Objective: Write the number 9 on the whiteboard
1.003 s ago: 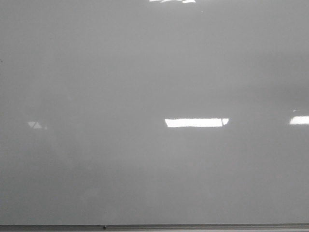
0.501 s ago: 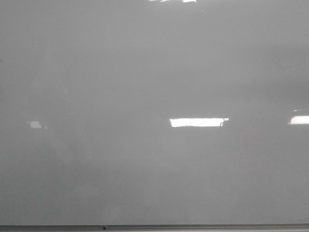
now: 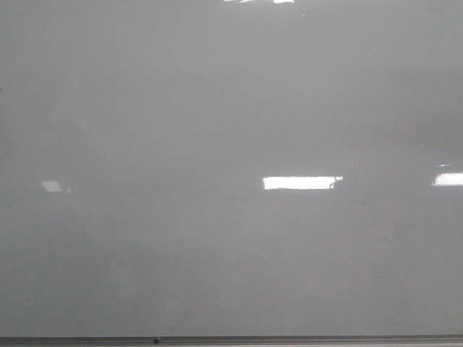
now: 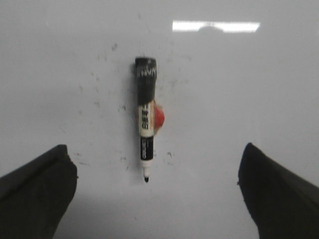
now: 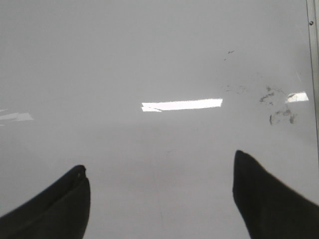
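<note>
The whiteboard (image 3: 217,108) fills the front view, glossy grey-white, with a thin grey edge strip (image 3: 231,340) along the bottom. No number 9 shows on it in any view. In the left wrist view a black and white marker (image 4: 145,122) lies on the whiteboard (image 4: 249,99), uncapped tip toward the fingers, a red round thing (image 4: 158,118) beside its barrel. My left gripper (image 4: 157,167) is open and empty, its fingers wide on either side of the marker's tip end, apart from it. My right gripper (image 5: 159,184) is open and empty over bare whiteboard (image 5: 124,59).
Faint grey smudges (image 5: 276,107) mark the board near its metal edge strip (image 5: 314,69) in the right wrist view. Small dark specks (image 4: 99,84) surround the marker. Bright light reflections (image 3: 300,183) lie on the board.
The board stays blank. The central light reflection in the front view has shrunk from its left end and the small left one has dimmed.
</note>
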